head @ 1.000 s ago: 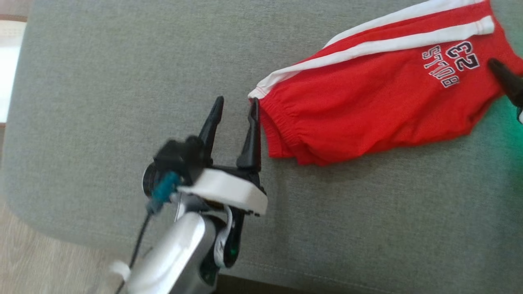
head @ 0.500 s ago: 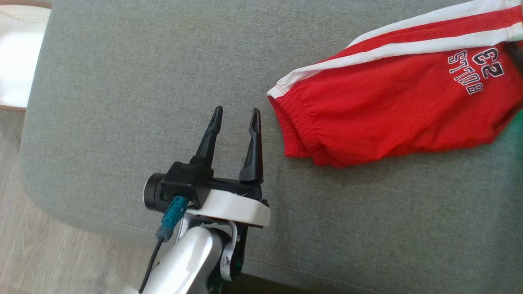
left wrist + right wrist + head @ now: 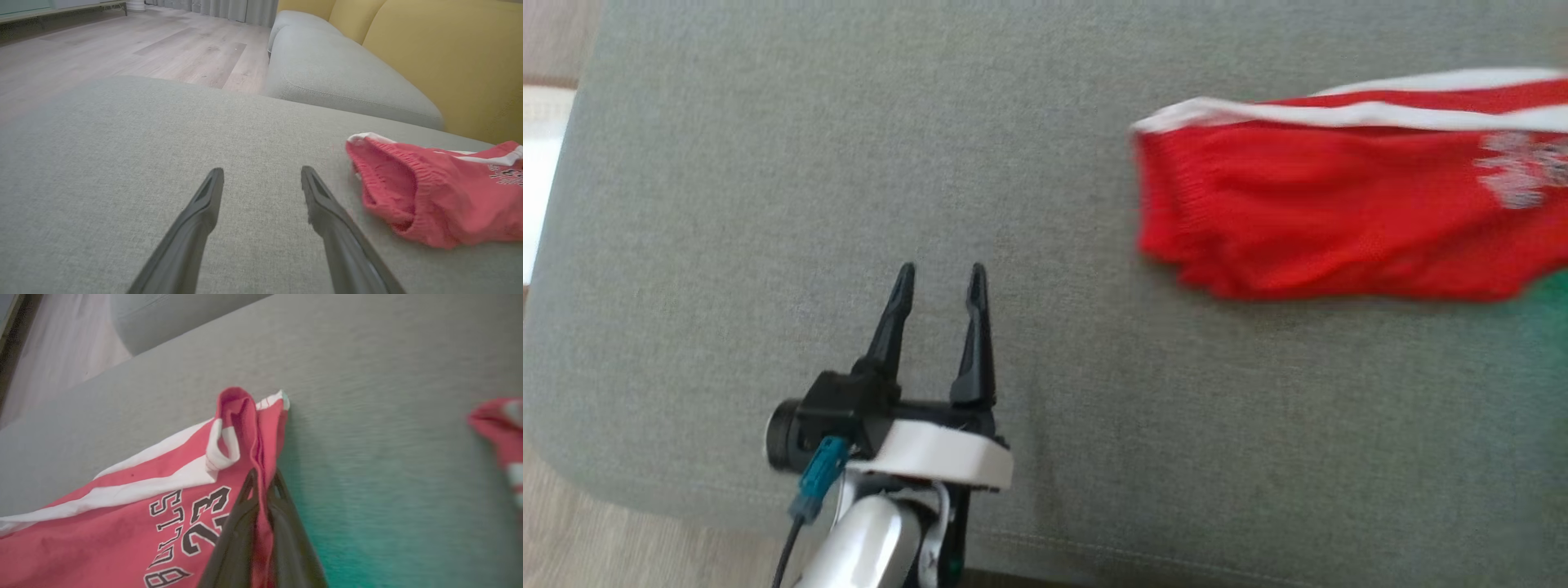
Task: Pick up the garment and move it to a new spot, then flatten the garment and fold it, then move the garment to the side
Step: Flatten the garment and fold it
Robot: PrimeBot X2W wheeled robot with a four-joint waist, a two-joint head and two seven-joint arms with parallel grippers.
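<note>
- Head view: garment (image 3: 1339, 212), i.e. red shorts w/ white side stripes & dark lettering, lies on the grey seat cushion (image 3: 768, 163). It sits toward the upper right & runs off the right edge. Motion-blurred there.
- L gripper (image 3: 941, 271): fingers spread, nothing between them, over bare cushion & well apart from the shorts' elastic waistband end.
- L wrist view: L gripper (image 3: 262, 173) points along the cushion. The garment (image 3: 429, 196) lies to the right of it, waistband opening toward the camera, not touching either finger. Yellow backrest (image 3: 429, 61) & wood floor (image 3: 122, 45) lie beyond.
- R wrist view: R gripper (image 3: 264, 475) is clamped onto a fold of the garment (image 3: 122, 506) beside the "BULLS 23" print. The cloth rises in a peak above the tips & one stripe curls into a loop, so the pinch bunches the hem edge.
- Why held so (judgement): a grip at one end lets the R arm haul the shorts across the cushion while the rest trails flat. The L arm stands free, prob. so as not to snag.
- Stage (judgement): a move step. Layers stacked at the waistband suggest the fold may be done, but not certain.
- Risk (judgement): a single pinch may let the layers slide apart.
- Blurred red-and-white patch (image 3: 498, 424) at right; cannot tell if it is the same garment.
</note>
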